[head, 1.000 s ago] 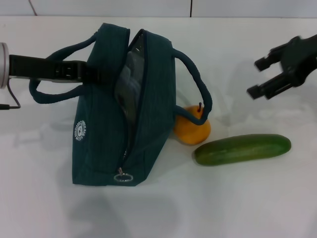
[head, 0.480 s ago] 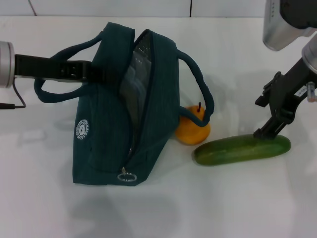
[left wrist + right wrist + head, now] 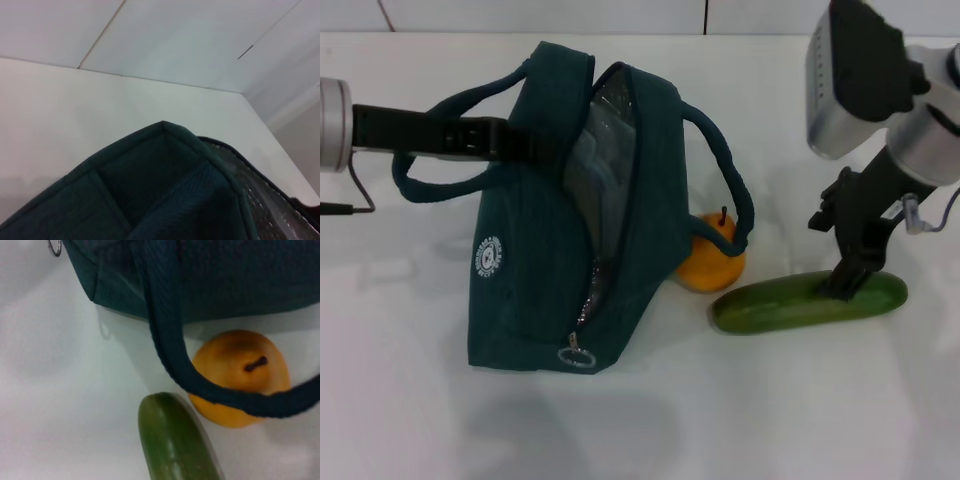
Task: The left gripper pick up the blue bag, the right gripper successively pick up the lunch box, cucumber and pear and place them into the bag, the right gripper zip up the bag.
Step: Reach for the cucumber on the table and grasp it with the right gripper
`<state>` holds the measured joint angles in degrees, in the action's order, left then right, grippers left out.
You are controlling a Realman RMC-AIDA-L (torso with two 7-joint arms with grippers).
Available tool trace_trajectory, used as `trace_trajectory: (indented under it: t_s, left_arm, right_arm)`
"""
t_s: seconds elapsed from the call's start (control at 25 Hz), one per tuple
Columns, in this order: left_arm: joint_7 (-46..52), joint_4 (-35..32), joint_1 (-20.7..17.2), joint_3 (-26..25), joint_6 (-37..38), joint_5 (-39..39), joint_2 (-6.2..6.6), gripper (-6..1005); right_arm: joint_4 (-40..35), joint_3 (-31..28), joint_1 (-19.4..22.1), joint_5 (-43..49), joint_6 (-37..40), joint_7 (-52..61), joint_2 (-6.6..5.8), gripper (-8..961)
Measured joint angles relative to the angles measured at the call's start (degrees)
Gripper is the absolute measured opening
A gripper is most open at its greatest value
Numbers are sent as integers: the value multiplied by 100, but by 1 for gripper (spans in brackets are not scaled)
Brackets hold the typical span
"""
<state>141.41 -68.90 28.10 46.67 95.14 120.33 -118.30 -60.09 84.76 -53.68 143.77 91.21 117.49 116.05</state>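
The blue bag [image 3: 535, 270] stands tilted on the white table, its top unzipped and silver lining [image 3: 610, 150] showing. My left gripper [image 3: 495, 140] comes in from the left and is shut on the bag's upper edge by the handle; its wrist view shows the bag's fabric [image 3: 165, 190] with the table and wall behind. The pear [image 3: 708, 255] lies against the bag's right side under a handle loop [image 3: 725, 190]. The cucumber [image 3: 805, 300] lies to the right of the pear. My right gripper [image 3: 832, 255] is open, lowered onto the cucumber's right half, one fingertip [image 3: 842, 287] at its top. The lunch box is hidden.
The bag's zipper ring pull [image 3: 576, 356] hangs at its near end. In the right wrist view the handle [image 3: 170, 340] drapes across the pear [image 3: 240, 375], close to the cucumber's end [image 3: 175, 445]. A wall runs along the table's far edge [image 3: 705, 33].
My right gripper has come down from the upper right onto the cucumber. The bag's opening has spread a little wider. The left arm has stayed in place.
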Motion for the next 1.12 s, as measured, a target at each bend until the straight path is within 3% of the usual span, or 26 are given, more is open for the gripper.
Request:
trace_trajectory:
  t_s: [0.68,1.12]
  left_arm:
    - [3,8,37,0,-31,-8,0,43]
    - [0,8,28,0,-31,-11,0,43]
  right_arm:
    - [596,639,-226,-536,-275,-91,14,860]
    - [860,733,-246,-614,-557,-76,14,855]
